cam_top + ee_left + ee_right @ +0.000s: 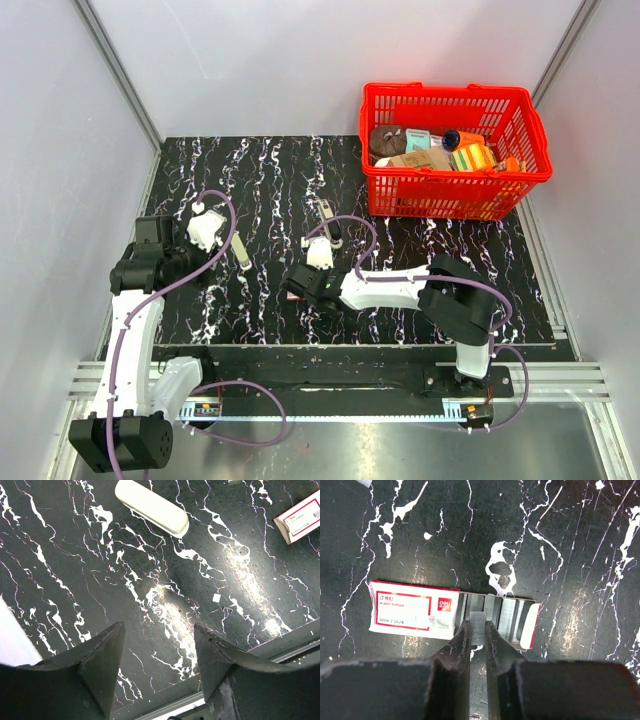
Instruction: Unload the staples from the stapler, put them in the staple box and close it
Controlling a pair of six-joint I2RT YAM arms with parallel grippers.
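Left claw: about half open, nothing between its fingers, touching nothing, hanging over bare black marbled counter. In the left wrist view the gap frames open counter with only a tiny white fleck on it. The counter's near edge and metal rail cut across the lower right of that view, close under the claw.

Stapler: cream, oblong, lying flat on the counter left of centre in the top view. It is just right of the left wrist and apart from both claws. In the left wrist view it sits top centre, well clear of the fingers, with free counter all round it.

Right claw: closed tight on a short strip of staples, pinched end-on between the fingertips. The strip is right over the open staple box, a red and white sleeve slid left with the tray of staple rows exposed on the right. Cannot tell whether the strip touches the tray. In the top view this claw is at lower centre, pointing left, near the counter's front edge.

Open room: the upper left of the counter is bare in the top view. The grey side wall stands close beside the left arm.

Red basket: upper right corner of the counter, full of mixed items, well apart from both claws.
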